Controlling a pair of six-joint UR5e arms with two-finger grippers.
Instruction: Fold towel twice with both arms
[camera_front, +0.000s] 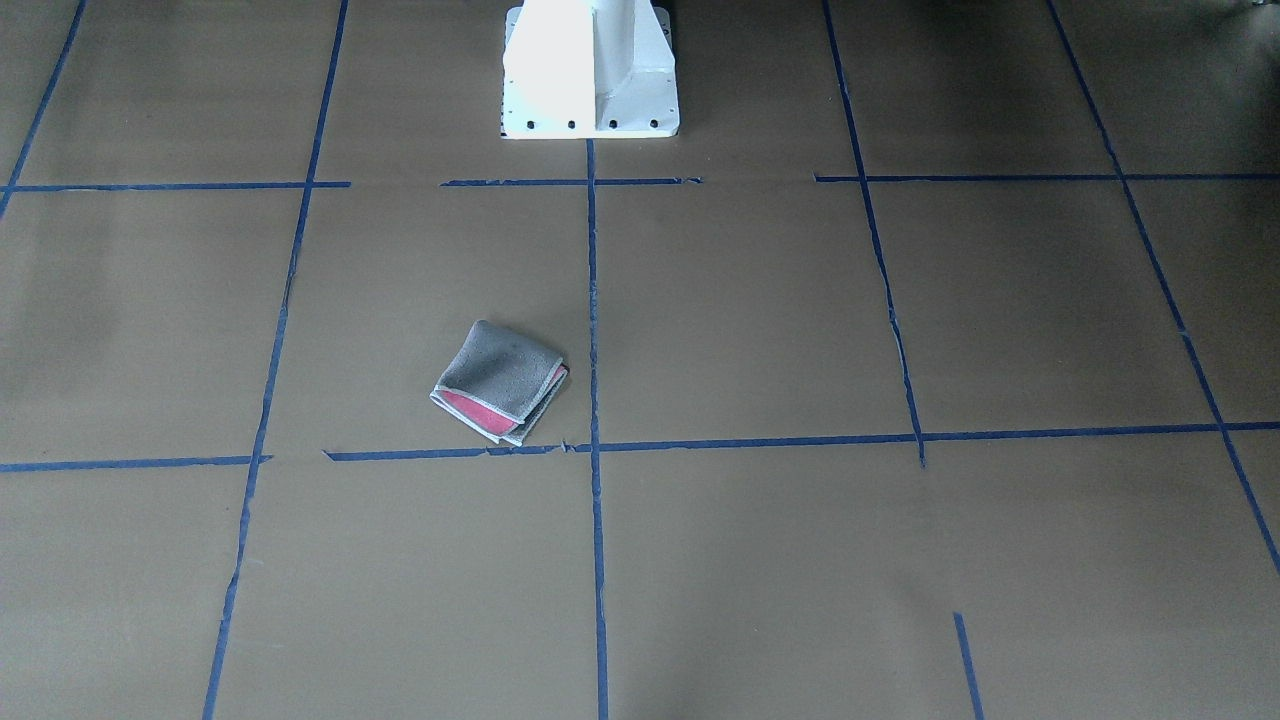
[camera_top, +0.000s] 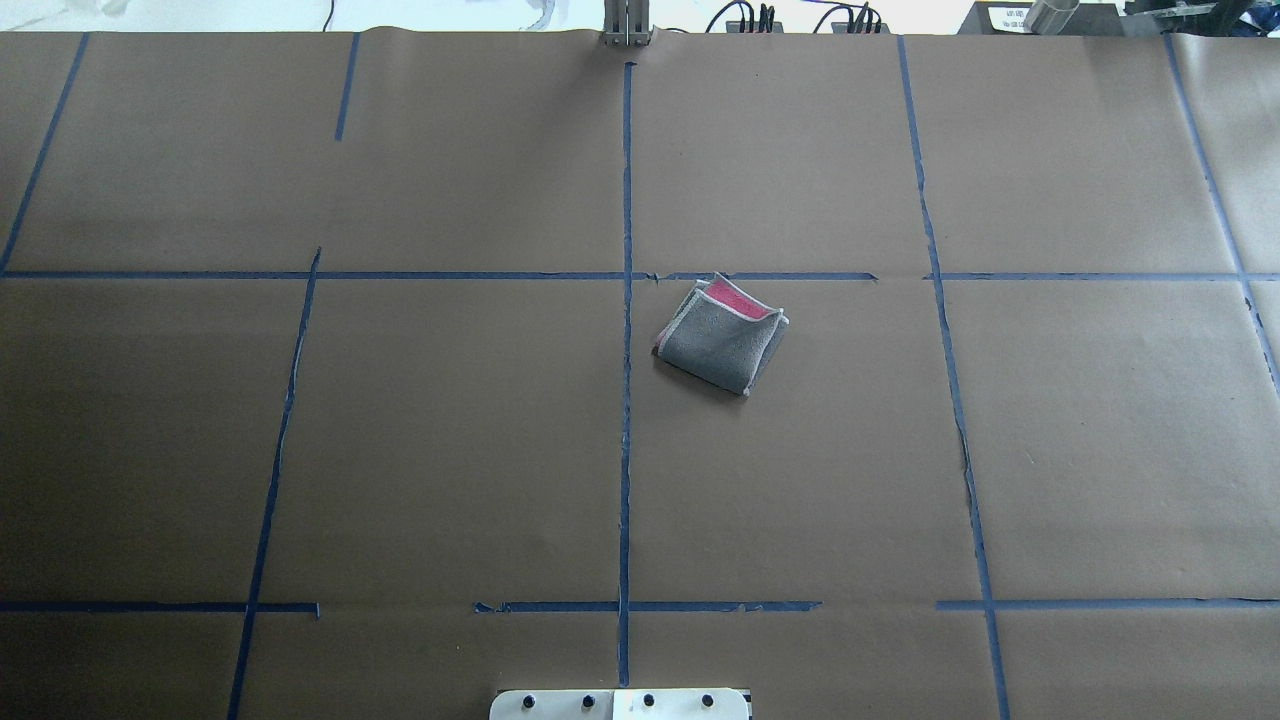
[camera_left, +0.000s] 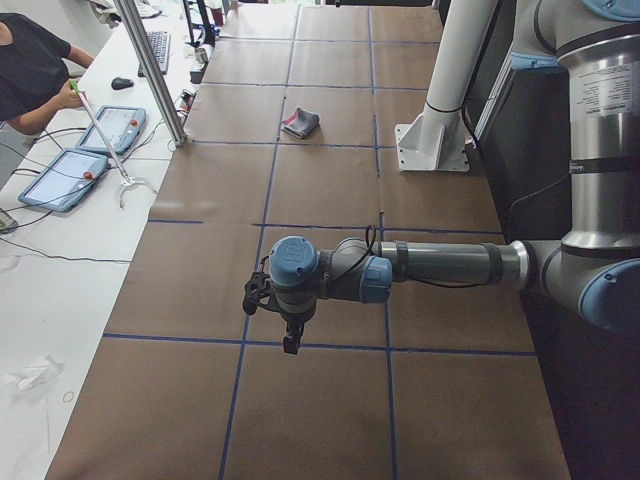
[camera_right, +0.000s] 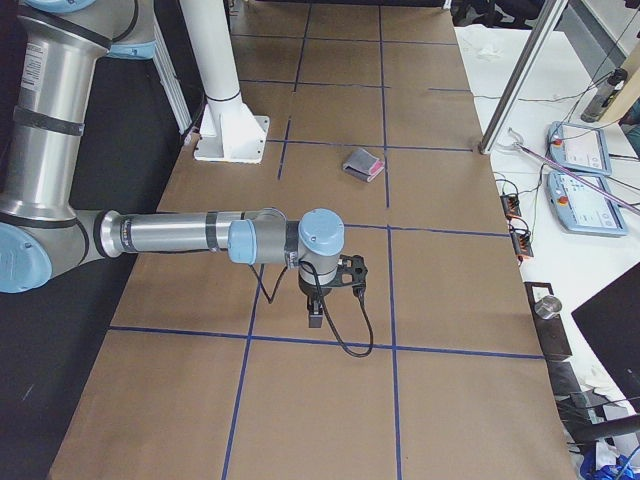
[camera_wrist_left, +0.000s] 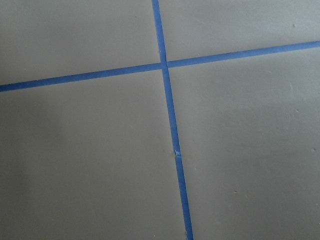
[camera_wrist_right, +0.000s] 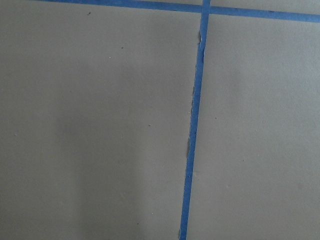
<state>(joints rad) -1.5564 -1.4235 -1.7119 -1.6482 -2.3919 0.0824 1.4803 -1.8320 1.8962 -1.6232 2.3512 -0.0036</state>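
Observation:
The towel (camera_top: 723, 334) lies folded into a small square packet on the brown paper, grey face up, with a strip of pink and the whitish hem showing at one edge. It also shows in the front-facing view (camera_front: 501, 381), the left side view (camera_left: 300, 123) and the right side view (camera_right: 362, 164). My left gripper (camera_left: 290, 340) hangs over the table far from the towel, seen only in the left side view. My right gripper (camera_right: 315, 318) does the same, seen only in the right side view. I cannot tell whether either is open or shut. Both wrist views show only paper and tape.
Blue tape lines (camera_top: 626, 300) divide the brown paper into squares. The white pedestal base (camera_front: 590, 70) stands at the robot's edge. A metal post (camera_left: 150, 70) rises at the operators' edge, with tablets (camera_left: 60, 178) and a person (camera_left: 30, 70) beyond it.

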